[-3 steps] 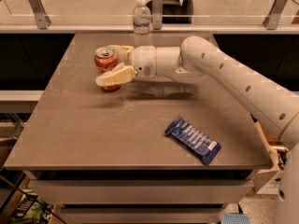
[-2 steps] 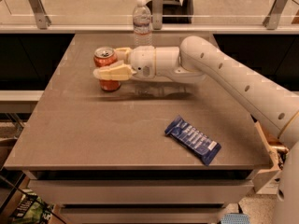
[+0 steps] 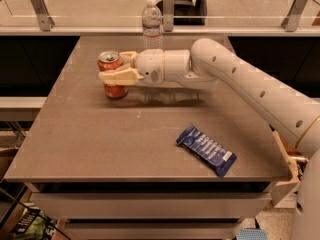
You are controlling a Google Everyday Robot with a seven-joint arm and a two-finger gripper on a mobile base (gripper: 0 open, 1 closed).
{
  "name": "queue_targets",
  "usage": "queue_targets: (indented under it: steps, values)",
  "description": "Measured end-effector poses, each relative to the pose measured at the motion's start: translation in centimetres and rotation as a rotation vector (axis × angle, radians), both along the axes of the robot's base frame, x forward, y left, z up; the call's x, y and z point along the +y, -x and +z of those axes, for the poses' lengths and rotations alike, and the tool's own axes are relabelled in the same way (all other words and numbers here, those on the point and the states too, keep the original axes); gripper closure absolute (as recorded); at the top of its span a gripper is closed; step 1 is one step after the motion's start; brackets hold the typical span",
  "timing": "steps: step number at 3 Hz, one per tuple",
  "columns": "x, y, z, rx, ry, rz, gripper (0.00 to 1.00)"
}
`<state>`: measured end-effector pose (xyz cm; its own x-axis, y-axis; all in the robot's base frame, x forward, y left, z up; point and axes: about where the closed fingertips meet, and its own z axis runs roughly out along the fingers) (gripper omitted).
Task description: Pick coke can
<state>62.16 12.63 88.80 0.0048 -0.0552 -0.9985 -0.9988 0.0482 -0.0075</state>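
One coke can [image 3: 114, 84] | one end effector [image 3: 113, 66] clenched around it | one water bottle [image 3: 151, 16] | one blue snack bar [image 3: 206, 149]

The gripper [image 3: 111, 66] is at the back left part of the table [image 3: 75, 139], with one finger on each side of the coke can [image 3: 115, 90], holding it; the space right around the can is taken up. The white arm [image 3: 240, 79] reaches in from the right and blocks that side low over the table. A water bottle [image 3: 151, 16] stands at the back edge, near the can and behind the gripper, so the way in from the back is tight. A blue snack bar [image 3: 206, 149] lies flat near the front right, well apart from the can. The table is bare to the left of the can and in front of it, and the space above the can is open too.
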Motion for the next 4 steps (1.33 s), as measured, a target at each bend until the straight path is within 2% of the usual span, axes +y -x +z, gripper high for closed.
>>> queue_targets:
  steps: [1,2,4]
  values:
    - [0.3,0.1,0.0,0.0,-0.001,0.005,1.0]
    - [0.3,0.1,0.1,0.0,-0.001,0.005,1.0]
    - [-1.3,1.2,3.8,-0.032,0.027,-0.01,1.0]
